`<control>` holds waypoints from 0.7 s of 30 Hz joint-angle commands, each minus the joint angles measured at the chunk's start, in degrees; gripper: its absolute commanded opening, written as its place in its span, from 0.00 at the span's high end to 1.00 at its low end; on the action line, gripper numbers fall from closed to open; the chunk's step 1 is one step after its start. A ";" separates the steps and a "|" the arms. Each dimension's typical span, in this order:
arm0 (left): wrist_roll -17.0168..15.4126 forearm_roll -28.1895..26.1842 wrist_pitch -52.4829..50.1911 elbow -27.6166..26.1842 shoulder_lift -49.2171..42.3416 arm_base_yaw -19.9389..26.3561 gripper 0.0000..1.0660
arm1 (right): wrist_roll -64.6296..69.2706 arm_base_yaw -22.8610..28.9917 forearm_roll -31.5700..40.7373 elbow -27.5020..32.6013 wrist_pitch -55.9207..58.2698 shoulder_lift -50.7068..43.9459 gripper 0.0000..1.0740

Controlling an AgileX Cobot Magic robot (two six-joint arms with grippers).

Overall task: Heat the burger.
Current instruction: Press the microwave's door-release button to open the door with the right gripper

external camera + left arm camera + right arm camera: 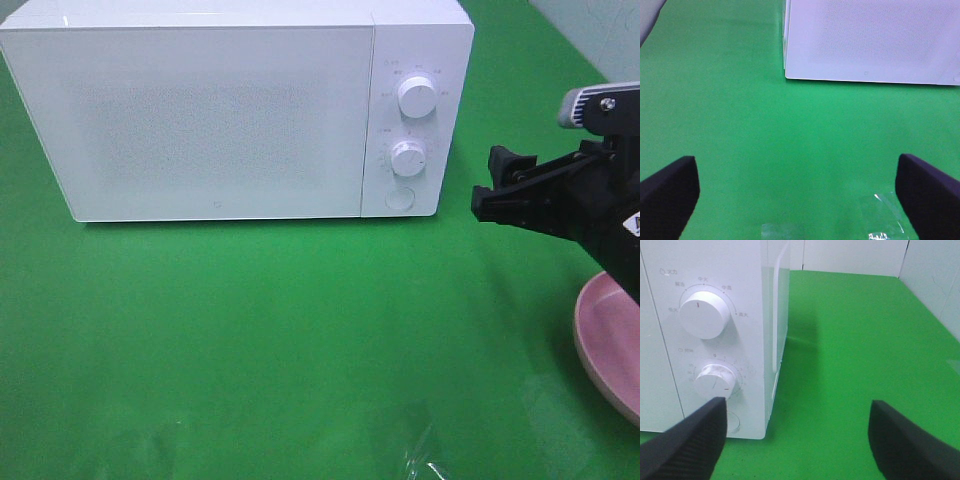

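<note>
Green tabletop (pixel 250 330), shut microwave (pixel 200 110). Left gripper (pixel 795 200), right gripper (pixel 800 440) wide open, empty. Might totally clip timer knob (pixel 715 381), missing door button (pixel 399 198).

The left gripper (pixel 796 172) and the right gripper (pixel 797 412) both hold their jaws spread wide apart, gripping nothing.

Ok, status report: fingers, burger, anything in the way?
Left fingers open, empty. Right fingers open, empty, near the microwave knobs. Burger not in view; microwave door shut. Nothing blocking the door; plate partly behind right arm.
</note>
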 commanded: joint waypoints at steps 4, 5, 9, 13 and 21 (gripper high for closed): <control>0.00 -0.34 -0.40 0.17 -1.32 -0.23 0.06 | -2.52 8.42 9.74 -0.34 -9.28 5.39 0.32; 0.00 -0.34 -0.40 0.17 -1.32 -0.23 0.06 | -2.52 8.42 9.74 -0.34 -9.28 5.39 0.32; 0.00 -0.34 -0.40 0.17 -1.32 -0.23 0.06 | -2.46 10.43 11.86 -1.09 -9.57 6.99 0.32; 0.00 -0.29 -0.40 0.17 -1.32 -0.23 0.06 | -0.92 13.18 12.66 -2.81 -9.51 9.40 0.32; 0.00 -0.29 -0.40 0.17 -1.32 -0.23 0.06 | 3.78 14.21 12.61 -4.58 -9.00 12.55 0.32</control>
